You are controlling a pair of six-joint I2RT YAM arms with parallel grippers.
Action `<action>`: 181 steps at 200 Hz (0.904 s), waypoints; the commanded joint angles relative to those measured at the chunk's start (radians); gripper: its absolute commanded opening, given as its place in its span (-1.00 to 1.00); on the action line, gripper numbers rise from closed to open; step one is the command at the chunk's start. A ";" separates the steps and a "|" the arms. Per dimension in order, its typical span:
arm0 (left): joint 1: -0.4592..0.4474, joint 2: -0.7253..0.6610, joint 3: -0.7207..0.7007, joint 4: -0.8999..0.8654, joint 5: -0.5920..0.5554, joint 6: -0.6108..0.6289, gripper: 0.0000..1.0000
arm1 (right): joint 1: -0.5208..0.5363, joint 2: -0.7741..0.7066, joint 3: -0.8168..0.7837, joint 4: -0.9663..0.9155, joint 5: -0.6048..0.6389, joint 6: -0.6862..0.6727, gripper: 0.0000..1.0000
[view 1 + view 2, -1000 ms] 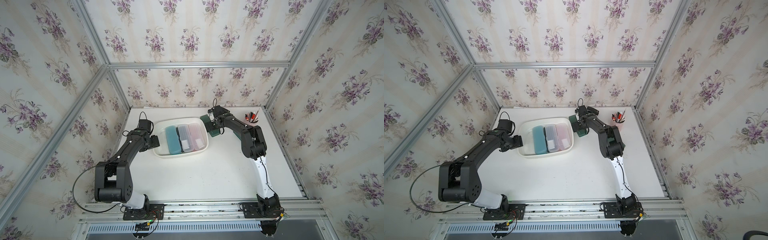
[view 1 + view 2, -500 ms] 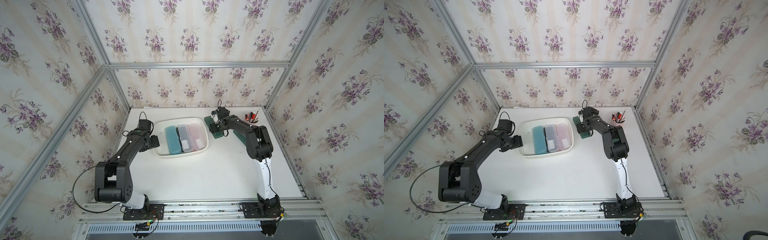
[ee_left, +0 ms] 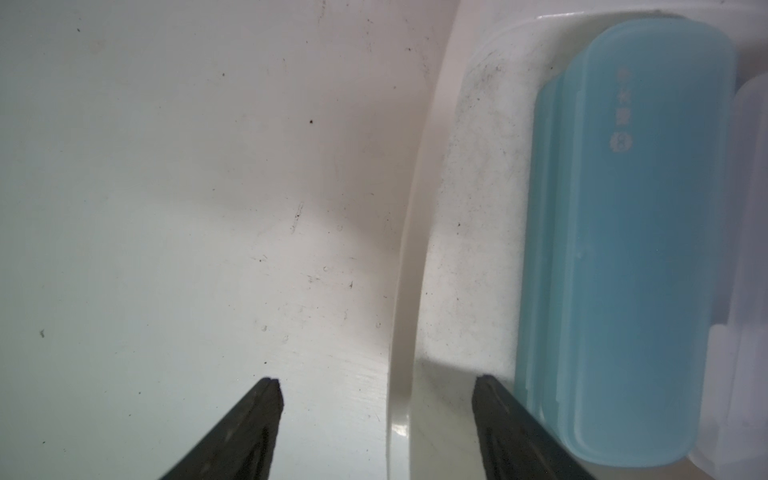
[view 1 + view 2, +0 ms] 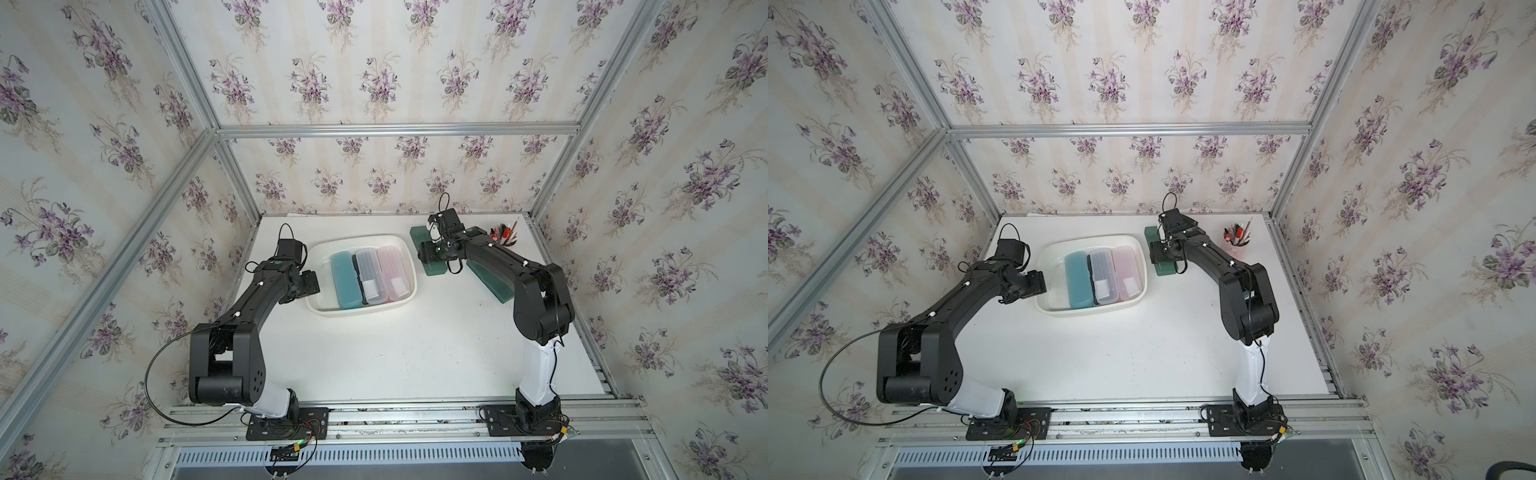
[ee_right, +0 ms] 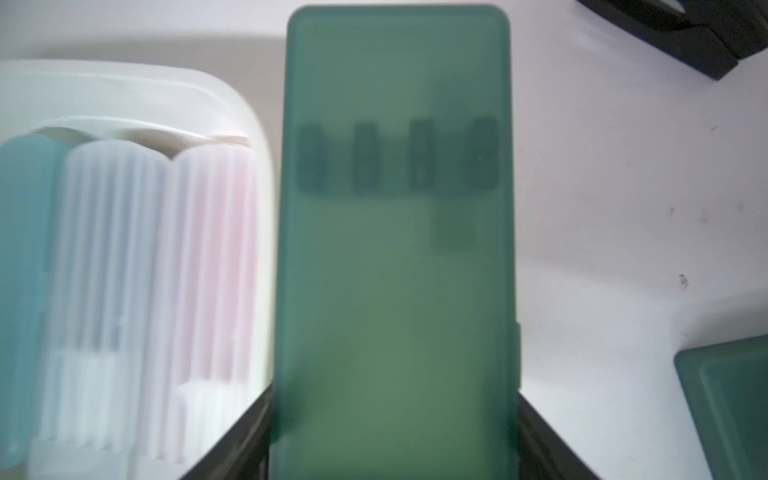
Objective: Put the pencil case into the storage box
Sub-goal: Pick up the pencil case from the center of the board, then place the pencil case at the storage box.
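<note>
Change we note: the R gripper (image 5: 395, 415) was wide over the green pencil case (image 5: 395, 249) a sec ago. Its jaws have since come in and now clamp the case's long edges around the middle. The case has been raised and shifted a little. It is centre-right in both top views, just right of the storage box (image 4: 365, 311) and apart from its rim, held above the table. So the grasp looks made, w/ the lift done and carry left still to do. The box already holds teal (image 4: 345, 276), clear (image 4: 370, 274) and pink (image 4: 392, 272) cases. The L gripper (image 3: 377, 382) is unchanged: jaws apart, straddling the box rim, gripping nothing.
</note>
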 commanded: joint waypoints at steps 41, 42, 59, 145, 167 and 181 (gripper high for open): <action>0.001 -0.031 -0.002 -0.018 -0.020 -0.007 0.55 | 0.217 0.077 0.227 -0.104 0.091 0.200 0.09; 0.001 -0.033 -0.002 -0.020 -0.022 -0.006 0.55 | 0.219 0.082 0.233 -0.105 0.092 0.203 0.10; 0.002 -0.054 -0.007 -0.028 -0.051 -0.009 0.55 | 0.262 0.161 0.313 -0.115 0.091 0.248 0.09; 0.000 -0.063 -0.013 -0.022 -0.051 -0.005 0.55 | 0.401 0.403 0.615 -0.160 0.084 0.344 0.09; 0.001 -0.060 -0.015 -0.021 -0.044 -0.003 0.55 | 0.416 0.418 0.609 -0.171 0.098 0.355 0.09; 0.001 -0.062 -0.016 -0.017 -0.042 -0.003 0.56 | 0.431 0.428 0.605 -0.174 0.111 0.366 0.10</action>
